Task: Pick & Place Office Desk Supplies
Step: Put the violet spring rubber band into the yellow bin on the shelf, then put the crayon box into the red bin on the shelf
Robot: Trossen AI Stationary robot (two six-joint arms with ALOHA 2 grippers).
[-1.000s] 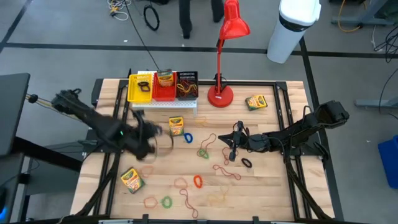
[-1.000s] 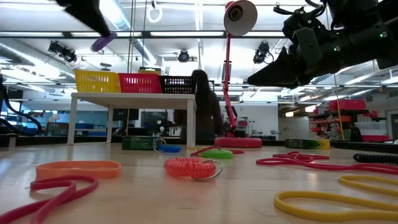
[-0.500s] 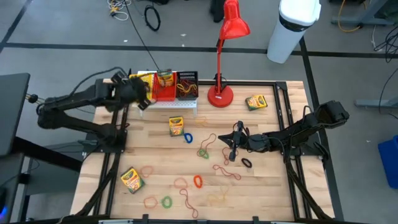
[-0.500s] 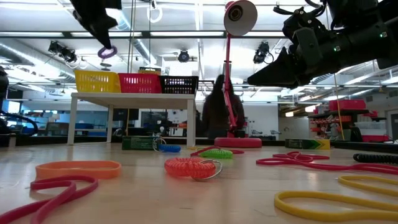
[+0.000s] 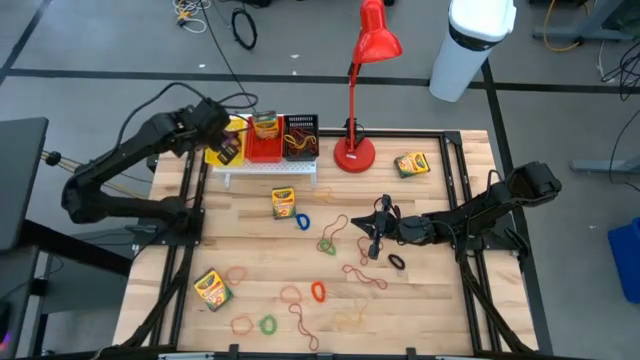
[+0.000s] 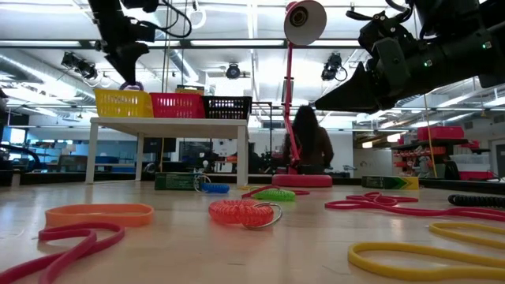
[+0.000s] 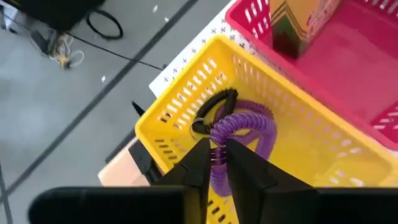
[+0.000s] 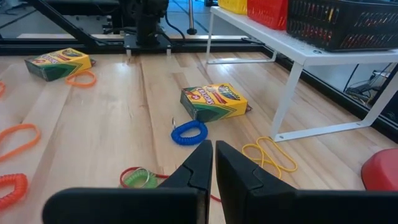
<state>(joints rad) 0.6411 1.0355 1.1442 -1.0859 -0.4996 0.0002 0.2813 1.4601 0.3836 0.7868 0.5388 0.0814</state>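
Left gripper (image 7: 214,155) has swung from mid-table to above the yellow basket (image 7: 186,102), fingers pinching a purple coil band (image 7: 239,127); release looks imminent; right gripper (image 5: 377,232) waits closed mid-table.

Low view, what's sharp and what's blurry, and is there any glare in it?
Low view: the nearest bands at the bottom edge, like the yellow band, look soft; the red coil is sharper; bright ceiling lights glare across the top. Left wrist view: the purple coil over the yellow basket is crisp.
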